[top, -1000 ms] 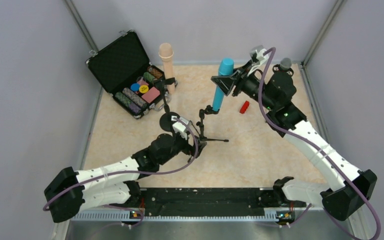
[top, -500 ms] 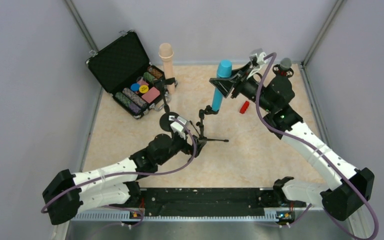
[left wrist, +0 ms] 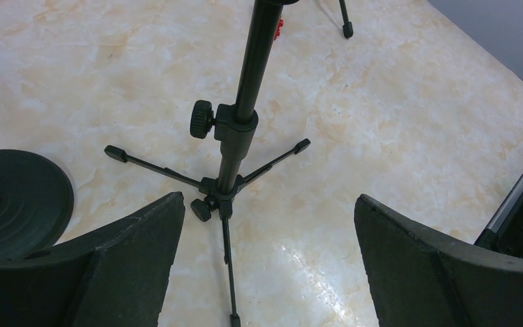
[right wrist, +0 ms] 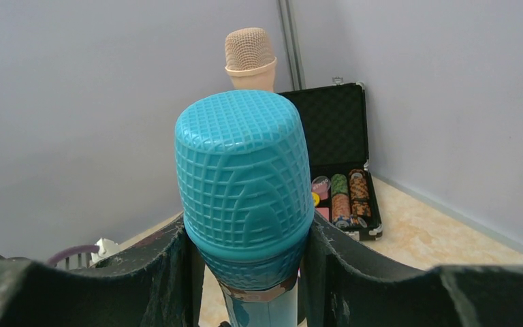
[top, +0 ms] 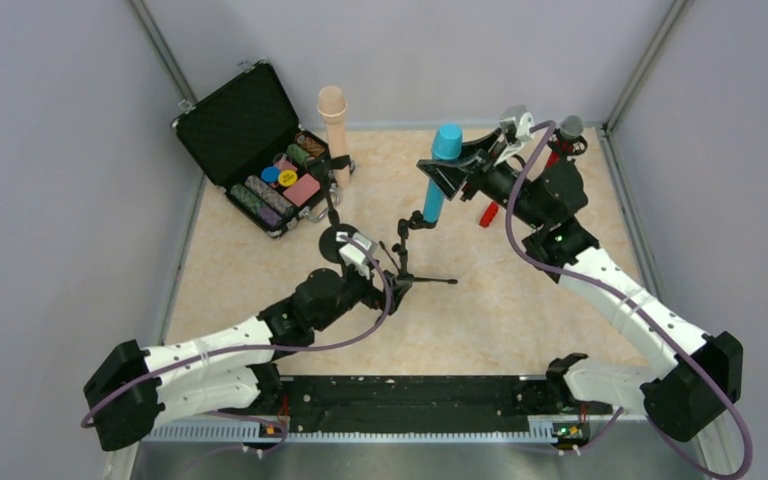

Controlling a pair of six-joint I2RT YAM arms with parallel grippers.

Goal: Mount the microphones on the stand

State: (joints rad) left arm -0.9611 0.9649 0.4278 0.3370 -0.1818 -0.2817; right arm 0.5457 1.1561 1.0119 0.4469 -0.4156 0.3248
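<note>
Microphone [right wrist: 244, 184] (cyan), clamped inside right end effector [right wrist: 248, 262]

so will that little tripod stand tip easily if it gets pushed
Probably tippy: the tripod stand is tall on three thin legs. Likely light, so it may slide on the smooth table. The cyan microphone up high, gripped by the right hand, would make it top-heavy.

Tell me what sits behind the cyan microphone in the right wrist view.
The beige microphone shows only its mesh head behind the cyan microphone; its body is covered. The open black case with chips stands further back.
</note>
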